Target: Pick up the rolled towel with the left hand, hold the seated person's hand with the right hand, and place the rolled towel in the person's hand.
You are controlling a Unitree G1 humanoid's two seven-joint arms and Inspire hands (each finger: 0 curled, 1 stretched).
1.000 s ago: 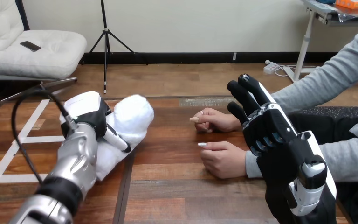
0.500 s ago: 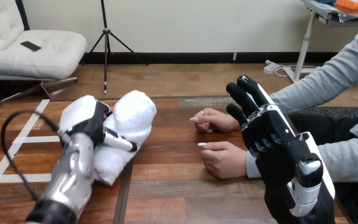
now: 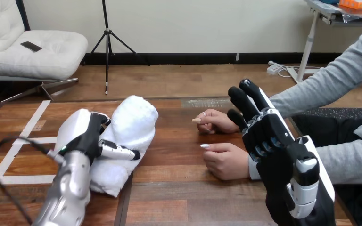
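Note:
The white rolled towel point(image 3: 133, 120) lies slanted on the wooden table point(image 3: 179, 188) at the left. My left hand point(image 3: 86, 133) is on its left side, thumb stretched across the towel's front and fingers wrapped behind it. My right hand point(image 3: 268, 136) hangs raised at the right, open with fingers straight and pointing away from me. It is just right of the person's two hands and touches neither. The person's nearer hand point(image 3: 226, 161) rests loosely curled on the table. The farther hand point(image 3: 219, 121) rests beyond it.
White tape lines point(image 3: 26, 136) mark the table's left part. The person's grey sleeves point(image 3: 353, 160) reach in from the right edge. Bare wood lies between the towel and the person's hands.
My left hand has drawn back toward me with the towel, which now rests slightly nearer on the table. My right hand has sunk and shifted slightly left. The person's hands stayed still.

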